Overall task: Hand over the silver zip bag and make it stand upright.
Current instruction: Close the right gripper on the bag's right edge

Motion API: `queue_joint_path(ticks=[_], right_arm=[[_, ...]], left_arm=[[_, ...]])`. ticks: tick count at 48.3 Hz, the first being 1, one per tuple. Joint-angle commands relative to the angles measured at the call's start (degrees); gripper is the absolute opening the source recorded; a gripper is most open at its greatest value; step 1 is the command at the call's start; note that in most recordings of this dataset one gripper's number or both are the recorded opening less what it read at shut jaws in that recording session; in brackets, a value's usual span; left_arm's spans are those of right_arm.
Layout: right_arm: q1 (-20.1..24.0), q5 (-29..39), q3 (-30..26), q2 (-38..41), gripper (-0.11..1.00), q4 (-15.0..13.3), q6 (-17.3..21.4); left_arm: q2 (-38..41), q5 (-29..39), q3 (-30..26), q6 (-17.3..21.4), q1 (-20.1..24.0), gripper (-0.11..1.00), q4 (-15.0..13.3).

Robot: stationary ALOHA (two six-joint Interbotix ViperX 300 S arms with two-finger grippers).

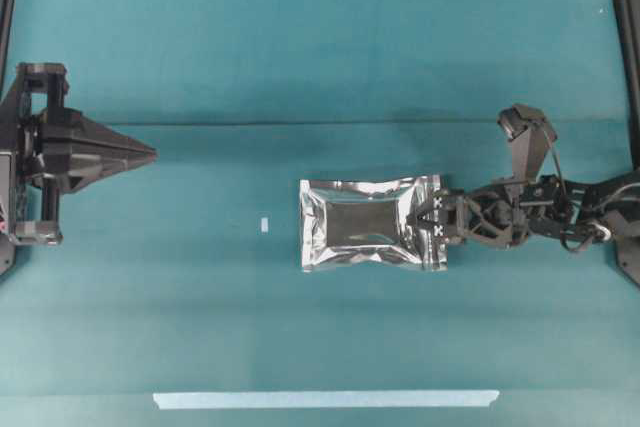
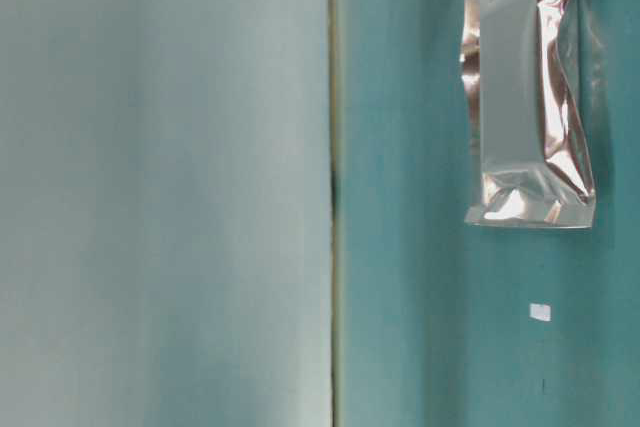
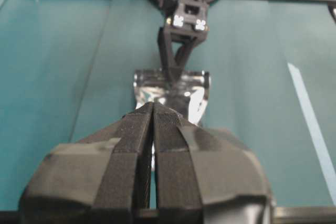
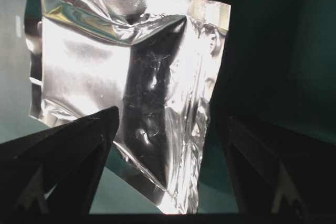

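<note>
Pickup step: the right gripper (image 1: pixel 437 219) spreads its jaws wide over the near end of the bag (image 1: pixel 365 224), which lies flat just ahead of it. Nothing gripped yet. Next, close on that edge. Far opposite, the left gripper (image 1: pixel 148 154) waits, clenched and empty.

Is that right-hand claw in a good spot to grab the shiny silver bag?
Probably yes. The right gripper is open at the end of the silver zip bag, its fingers either side of that end, not yet gripping it.

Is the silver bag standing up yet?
No. The silver zip bag lies flat on the table, right gripper open around its end.
</note>
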Motion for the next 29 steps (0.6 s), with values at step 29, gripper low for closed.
queue_joint_path(ticks=[29], right_arm=[[0.35, 1.05, -1.93, 3.25, 0.84, 0.18, 0.79]], left_arm=[[0.0, -0.18, -1.23, 0.09, 0.09, -0.01, 0.18]])
